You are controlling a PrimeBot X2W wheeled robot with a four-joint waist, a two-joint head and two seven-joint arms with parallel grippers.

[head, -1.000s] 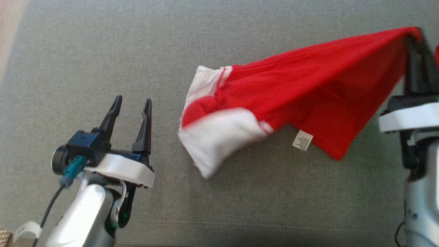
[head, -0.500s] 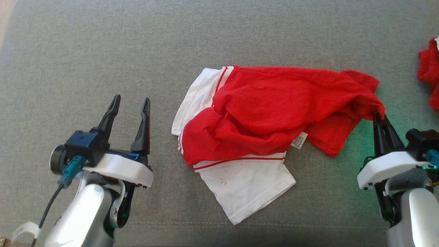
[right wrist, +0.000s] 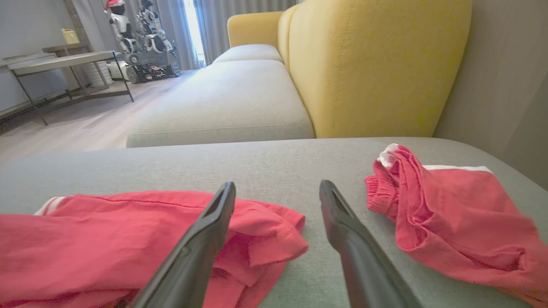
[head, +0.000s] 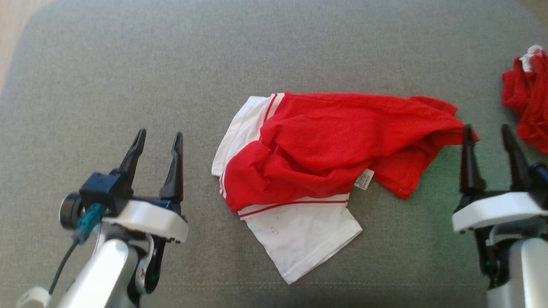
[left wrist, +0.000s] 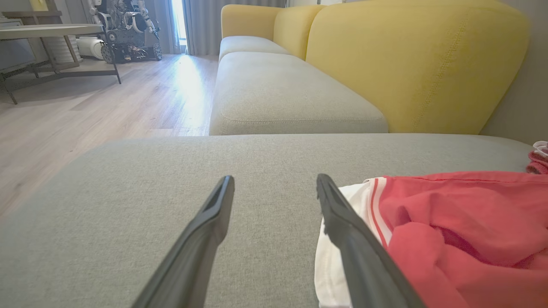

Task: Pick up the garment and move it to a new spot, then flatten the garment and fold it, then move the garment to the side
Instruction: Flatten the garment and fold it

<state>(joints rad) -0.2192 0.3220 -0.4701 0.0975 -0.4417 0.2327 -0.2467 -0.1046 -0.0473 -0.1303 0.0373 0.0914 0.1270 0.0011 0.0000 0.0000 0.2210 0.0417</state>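
From the head view, the garment [head: 325, 145] lies crumpled mid-cushion [head: 128, 64], red over white, in neither grip. The left gripper [head: 159, 133] and right gripper [head: 487, 127] both stand spread, empty, either side of it. The move looks done to me; flattening, folding and setting aside remain. A second red garment [head: 528, 98] is cut off at the edge.

In the left wrist view, the white sleeve sits just beside the right-hand finger.

In the right wrist view, the garment's bunched end lies behind the left-hand finger; its lower layers are hidden.
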